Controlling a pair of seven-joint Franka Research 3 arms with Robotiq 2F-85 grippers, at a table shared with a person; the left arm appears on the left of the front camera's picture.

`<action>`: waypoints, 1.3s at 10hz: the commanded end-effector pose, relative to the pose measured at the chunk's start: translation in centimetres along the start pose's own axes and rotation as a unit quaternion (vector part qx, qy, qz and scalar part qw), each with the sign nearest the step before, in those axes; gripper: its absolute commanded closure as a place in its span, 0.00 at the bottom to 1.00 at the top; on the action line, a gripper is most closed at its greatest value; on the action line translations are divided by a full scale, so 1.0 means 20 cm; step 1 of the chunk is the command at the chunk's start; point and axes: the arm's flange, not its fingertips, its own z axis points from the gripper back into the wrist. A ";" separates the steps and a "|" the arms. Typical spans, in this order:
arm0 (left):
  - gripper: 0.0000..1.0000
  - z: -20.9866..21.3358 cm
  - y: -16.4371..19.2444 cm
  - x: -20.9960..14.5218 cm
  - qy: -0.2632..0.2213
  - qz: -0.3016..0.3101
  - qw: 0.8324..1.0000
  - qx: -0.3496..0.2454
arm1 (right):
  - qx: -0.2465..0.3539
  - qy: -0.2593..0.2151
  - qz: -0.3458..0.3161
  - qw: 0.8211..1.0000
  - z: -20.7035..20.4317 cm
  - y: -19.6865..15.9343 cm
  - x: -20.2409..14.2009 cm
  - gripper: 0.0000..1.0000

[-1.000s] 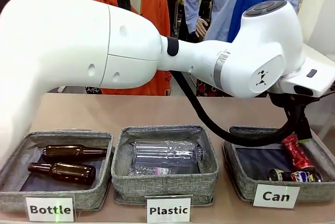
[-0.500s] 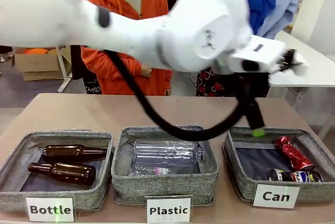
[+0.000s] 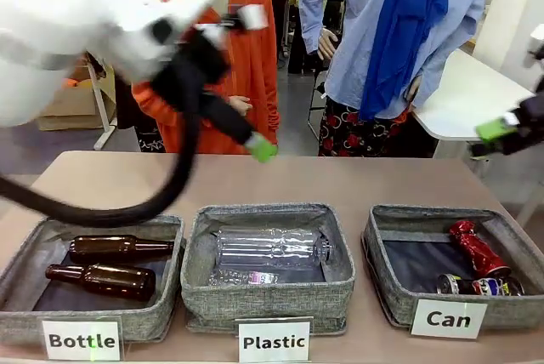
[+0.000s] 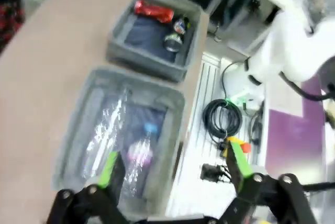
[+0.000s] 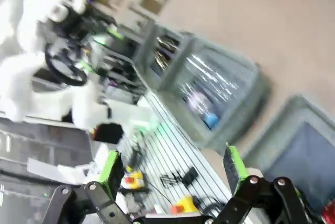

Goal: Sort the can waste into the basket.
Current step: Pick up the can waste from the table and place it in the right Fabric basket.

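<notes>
Since 1 s ago my left gripper (image 3: 259, 146) has swung off the basket (image 3: 387, 292), spread, empty | 2 cans (image 3: 474, 264) inside | sorting looks done; next: park.

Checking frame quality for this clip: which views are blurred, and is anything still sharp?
Front view: the left arm is motion-smeared, while the basket, red can and labels stay sharp. Left wrist view: soft throughout. Right wrist view: streaked, tilted and blurred.
</notes>
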 end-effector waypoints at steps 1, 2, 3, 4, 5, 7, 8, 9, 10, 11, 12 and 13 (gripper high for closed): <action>0.00 0.21 0.20 -0.34 -0.085 0.151 0.985 -0.002 | 0.032 -0.057 -0.049 0.997 -0.17 -0.02 0.11 0.00; 0.00 0.30 0.29 -0.53 -0.127 0.213 0.969 -0.017 | 0.060 -0.083 -0.097 0.990 -0.24 -0.06 0.15 0.00; 0.00 0.37 0.37 -0.73 -0.178 0.275 0.945 -0.013 | 0.060 -0.106 -0.107 0.987 -0.28 -0.14 0.19 0.00; 0.00 0.42 0.44 -0.91 -0.221 0.311 0.924 -0.017 | 0.090 -0.087 -0.131 0.983 -0.31 -0.24 0.21 0.00; 0.00 0.45 0.51 -1.06 -0.265 0.333 0.904 -0.025 | 0.060 -0.092 -0.145 0.983 -0.30 -0.37 0.22 0.00; 0.00 0.51 0.55 -0.97 -0.200 0.332 0.922 -0.016 | 0.073 -0.084 -0.131 0.985 -0.33 -0.30 0.16 0.00; 0.00 0.51 0.55 -0.97 -0.200 0.332 0.922 -0.016 | 0.073 -0.084 -0.131 0.985 -0.33 -0.30 0.16 0.00; 0.00 0.51 0.55 -0.97 -0.200 0.332 0.922 -0.016 | 0.073 -0.084 -0.131 0.985 -0.33 -0.30 0.16 0.00; 0.00 0.51 0.55 -0.97 -0.200 0.332 0.922 -0.016 | 0.073 -0.084 -0.131 0.985 -0.33 -0.30 0.16 0.00; 0.00 0.51 0.55 -0.97 -0.200 0.332 0.922 -0.016 | 0.073 -0.084 -0.131 0.985 -0.33 -0.30 0.16 0.00; 0.00 0.51 0.55 -0.97 -0.200 0.332 0.922 -0.016 | 0.073 -0.084 -0.131 0.985 -0.33 -0.30 0.16 0.00; 0.00 0.51 0.55 -0.97 -0.200 0.332 0.922 -0.016 | 0.073 -0.084 -0.131 0.985 -0.33 -0.30 0.16 0.00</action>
